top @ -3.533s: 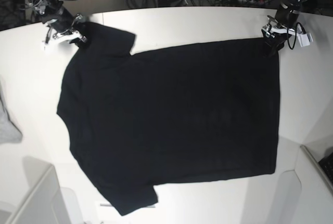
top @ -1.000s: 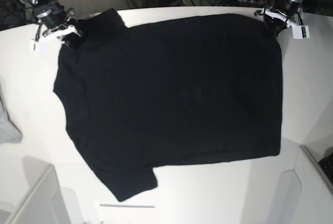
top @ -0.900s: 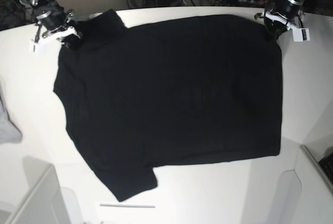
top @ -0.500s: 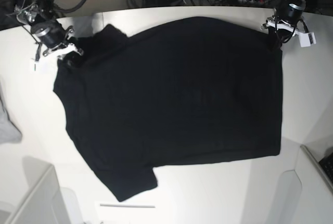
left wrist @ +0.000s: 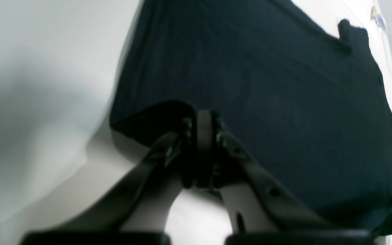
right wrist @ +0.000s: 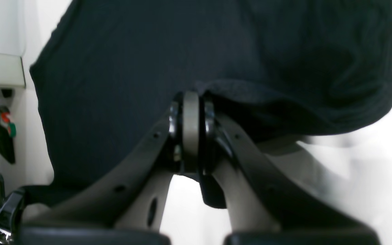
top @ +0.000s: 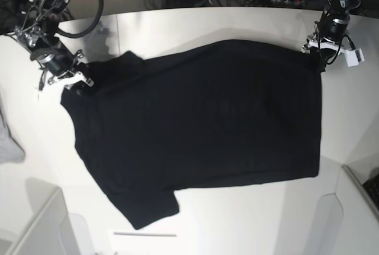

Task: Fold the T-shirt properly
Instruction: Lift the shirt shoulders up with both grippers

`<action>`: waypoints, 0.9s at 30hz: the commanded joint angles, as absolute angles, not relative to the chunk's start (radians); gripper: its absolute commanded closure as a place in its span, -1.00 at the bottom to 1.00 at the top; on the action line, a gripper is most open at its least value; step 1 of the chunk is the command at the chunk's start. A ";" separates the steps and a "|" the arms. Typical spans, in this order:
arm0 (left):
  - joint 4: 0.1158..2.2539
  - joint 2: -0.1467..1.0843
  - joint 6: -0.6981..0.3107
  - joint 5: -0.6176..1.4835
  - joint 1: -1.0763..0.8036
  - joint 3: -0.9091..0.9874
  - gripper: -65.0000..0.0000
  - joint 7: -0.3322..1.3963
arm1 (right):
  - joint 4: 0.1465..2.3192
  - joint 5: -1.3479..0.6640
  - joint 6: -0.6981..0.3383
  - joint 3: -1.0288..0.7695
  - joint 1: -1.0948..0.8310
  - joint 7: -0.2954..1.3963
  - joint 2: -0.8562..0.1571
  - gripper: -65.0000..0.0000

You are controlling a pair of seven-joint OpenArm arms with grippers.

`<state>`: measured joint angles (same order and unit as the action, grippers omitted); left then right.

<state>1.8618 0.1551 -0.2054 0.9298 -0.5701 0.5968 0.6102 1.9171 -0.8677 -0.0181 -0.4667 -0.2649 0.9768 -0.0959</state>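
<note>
Base view: the T-shirt (top: 195, 131) lies spread on the white table (top: 195, 21), plain black side up. Its long axis runs across the table, with the hem edge at the view's right and the sleeves and shoulders at the view's left. One sleeve points toward the near edge at lower left. The right gripper (top: 70, 76) pinches the far-left shoulder corner, and the left gripper (top: 318, 51) pinches the far-right hem corner. Compared with half a second ago, both far corners have come nearer to the camera, so more bare table shows behind the cloth and the far edge now slants. A light grey cloth (top: 9, 142) lies at the view's left edge, apart from the shirt.

Left wrist view: the left gripper (left wrist: 201, 124) has its jaws closed together on a raised fold of the T-shirt (left wrist: 267, 85) at its corner. The cloth stretches away smooth and dark.

Right wrist view: the right gripper (right wrist: 189, 105) is likewise clamped on a bunched edge of the T-shirt (right wrist: 148, 58), which wrinkles to the right of the jaws.
</note>
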 commanded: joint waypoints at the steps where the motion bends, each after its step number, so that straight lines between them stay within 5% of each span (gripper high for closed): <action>1: 1.877 0.165 -0.200 0.944 -0.570 0.601 1.00 0.588 | 1.919 -0.885 -0.022 -0.469 -0.252 0.961 -0.105 1.00; 27: 1.773 0.165 -0.131 0.874 -0.461 0.602 1.00 0.588 | 1.712 -0.863 0.010 -0.417 -0.056 0.961 -0.127 1.00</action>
